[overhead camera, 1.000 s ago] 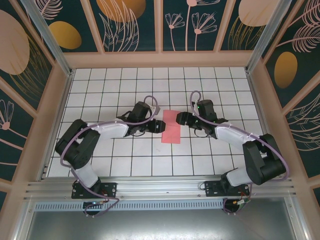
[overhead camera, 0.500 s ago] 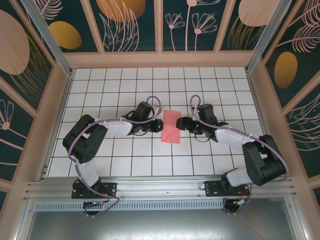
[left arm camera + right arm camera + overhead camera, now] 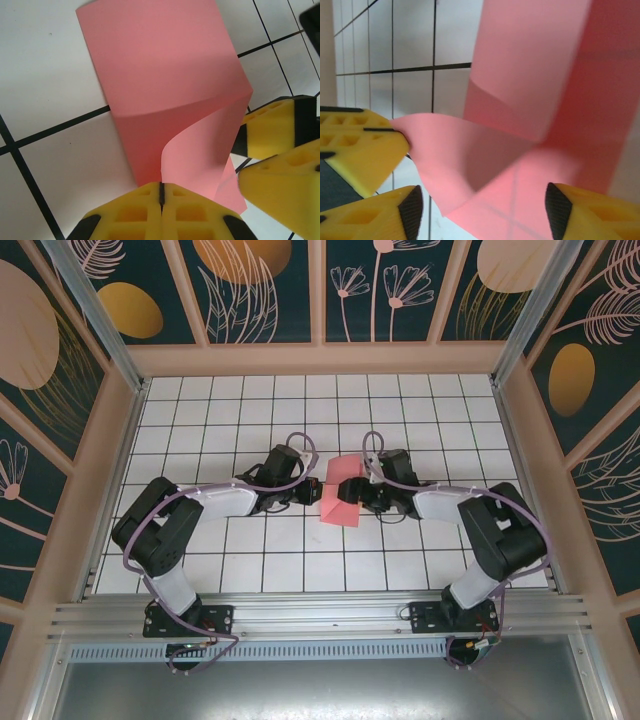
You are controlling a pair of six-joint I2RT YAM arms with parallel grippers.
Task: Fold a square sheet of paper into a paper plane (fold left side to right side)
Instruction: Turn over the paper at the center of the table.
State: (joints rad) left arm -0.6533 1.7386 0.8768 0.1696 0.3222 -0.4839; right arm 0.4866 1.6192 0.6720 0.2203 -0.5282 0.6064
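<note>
Pink-red sheet of paper (image 3: pixel 338 508) lies mid-table on the white tiles (image 3: pixel 250 420), between the two arms, partly lifted and curling. Left gripper (image 3: pixel 161 192) is clamped on the sheet's near edge, and a flap rises from the pinch in a smooth S-curve. Right gripper (image 3: pixel 482 200) has its jaws spread wide, straddling the raised flap and gripping nothing.

Step judged: carrying the left side over to the right, with no crease pressed yet. To do it well, left needs a firm pinch near the corner and a low sweep so the flap doesn't buckle. Edge should line up on edge before pressing. Right should pin the flat half, then flatten along the bend. Risk: the thin sheet slides on glossy tiles or creases off-line.

Paper is thin, matte, plain and floppy, with one soft bend and a diagonal kink seen from the right wrist. Fingers (image 3: pixel 125 215) are yellow with moulded pockets and black trim. Tiles are smooth with dark grout lines.
</note>
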